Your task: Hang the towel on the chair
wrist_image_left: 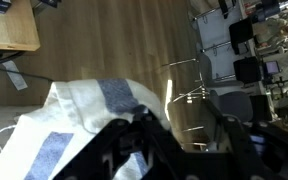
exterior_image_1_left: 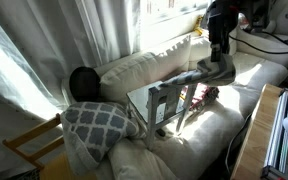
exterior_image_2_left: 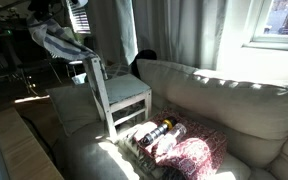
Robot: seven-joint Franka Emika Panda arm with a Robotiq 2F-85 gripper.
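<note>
Gripper [exterior_image_2_left: 50, 28] is releasing the towel [exterior_image_2_left: 64, 42], jaws opening, just beside the top of the chair [exterior_image_2_left: 119, 95] standing on the sofa [exterior_image_2_left: 214, 100]. Best releasing it fully over the backrest, cloth draping both sides.

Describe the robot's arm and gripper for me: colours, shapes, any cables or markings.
In the wrist view the gripper is black, with two fingers built of open, jointed links. In an exterior view the arm reads as a dark, blocky column against the bright window, so its true colour is hard to judge. No markings on it can be made out, but a black cable loops away from it.
</note>
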